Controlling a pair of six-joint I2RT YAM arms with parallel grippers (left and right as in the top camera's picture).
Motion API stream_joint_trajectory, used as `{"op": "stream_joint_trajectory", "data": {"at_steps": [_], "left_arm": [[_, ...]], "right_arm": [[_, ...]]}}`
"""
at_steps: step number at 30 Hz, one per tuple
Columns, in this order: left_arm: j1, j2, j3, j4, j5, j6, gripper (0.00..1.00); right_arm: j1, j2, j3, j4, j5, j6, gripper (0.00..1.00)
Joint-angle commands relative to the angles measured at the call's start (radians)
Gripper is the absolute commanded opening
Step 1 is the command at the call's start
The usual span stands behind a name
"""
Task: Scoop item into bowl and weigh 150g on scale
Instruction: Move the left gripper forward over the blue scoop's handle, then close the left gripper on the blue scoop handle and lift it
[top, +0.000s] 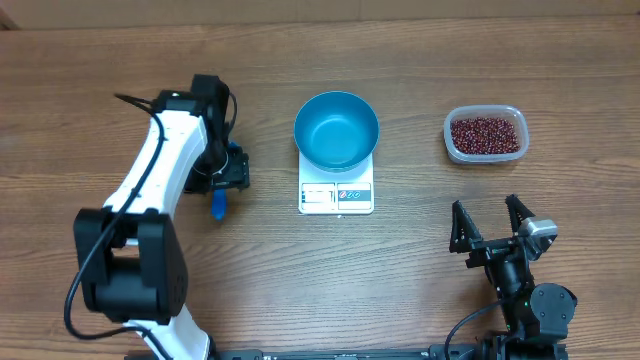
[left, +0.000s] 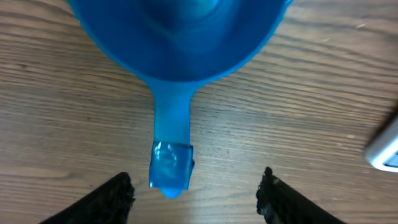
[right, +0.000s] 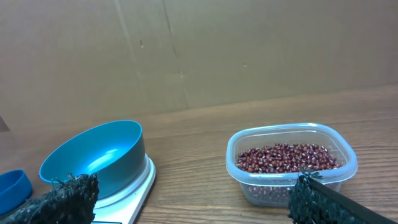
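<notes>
The blue bowl (top: 336, 130) stands empty on the white scale (top: 336, 197) at the table's middle. The item, dark red-brown beans (top: 486, 133), fills a clear tub (top: 449, 141) at the right. A small blue scoop (left: 180, 43) lies on the table with its handle (left: 171, 165) pointing back between my left gripper's fingers. My left gripper (left: 196, 196) is open, its jaws standing well apart on either side of the handle end without touching it. My right gripper (top: 490, 222) stands open and empty near the front right, facing the bowl (right: 93, 158) and the beans (right: 287, 157).
A corner of the scale (left: 385, 149) shows at the right edge of the left wrist view. A cardboard wall (right: 199, 50) rises behind the table. The scoop's rim (right: 12, 186) peeks in at the left of the right wrist view.
</notes>
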Motion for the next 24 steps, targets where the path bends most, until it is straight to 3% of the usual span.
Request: {"op": "stream_joint_trajectory", "data": {"at_steps": [1, 13, 24], "left_arm": [[0.007, 0.02, -0.023, 0.014, -0.014, -0.011, 0.66], [0.007, 0.023, -0.098, 0.132, -0.014, 0.013, 0.7], [0.007, 0.023, -0.102, 0.159, 0.2, 0.013, 0.71]], "right_arm": [[0.002, -0.008, -0.01, 0.006, 0.003, 0.0, 1.0], [0.002, -0.008, -0.01, 0.006, 0.003, 0.0, 1.0], [0.002, -0.008, -0.01, 0.006, 0.003, 0.0, 1.0]]}}
